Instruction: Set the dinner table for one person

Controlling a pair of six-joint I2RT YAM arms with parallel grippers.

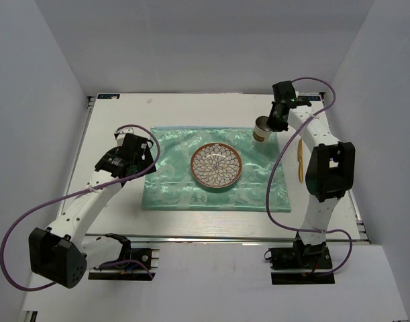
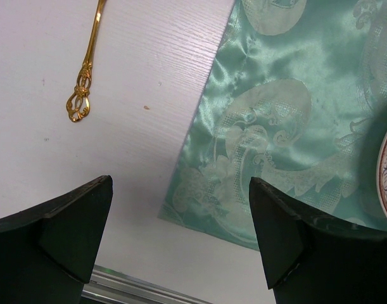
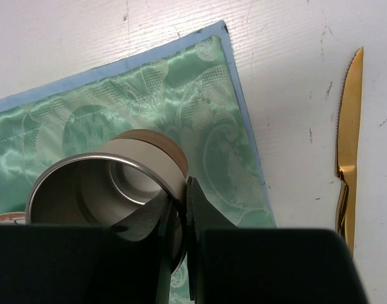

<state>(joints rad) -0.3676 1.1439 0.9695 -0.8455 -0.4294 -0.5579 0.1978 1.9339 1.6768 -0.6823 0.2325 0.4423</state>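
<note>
Right wrist view: empty steel cup (image 3: 111, 183), rim clamped in right gripper (image 3: 178, 212); left gripper (image 2: 180, 234) spread wide.

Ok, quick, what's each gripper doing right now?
Left gripper: open, holding nothing.
Right gripper: shut on the cup, pinching its rim.
</note>
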